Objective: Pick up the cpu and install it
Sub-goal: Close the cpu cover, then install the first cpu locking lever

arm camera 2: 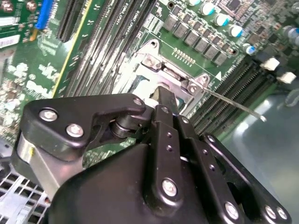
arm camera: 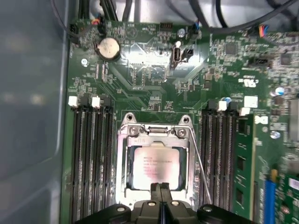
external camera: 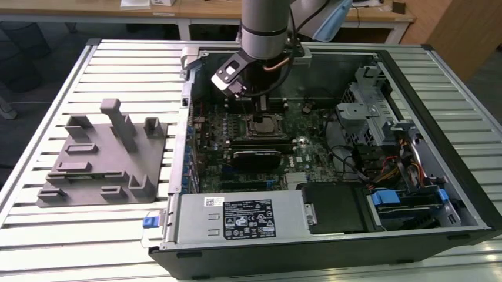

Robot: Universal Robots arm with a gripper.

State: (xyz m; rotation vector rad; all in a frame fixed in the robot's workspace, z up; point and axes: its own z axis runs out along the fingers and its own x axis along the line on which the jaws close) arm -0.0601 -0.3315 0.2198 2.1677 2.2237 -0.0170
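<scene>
In the silver metal socket frame (arm camera: 124,158) at the green motherboard's (arm camera: 140,70) middle, the pale silver square cpu (arm camera: 154,165) lies flat, apparently seated. The black gripper (arm camera: 161,186), fingers pressed together, hangs over one edge of it. The thin wire lever (arm camera: 198,163) looks unlatched.

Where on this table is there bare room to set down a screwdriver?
Bare slats of the table lie between the grey fixture and the near edge, and beyond the fixture toward the far edge. A narrower strip runs along the computer case at the exterior view's right. Inside the case it is crowded, most around the cpu by the gripper.
</scene>
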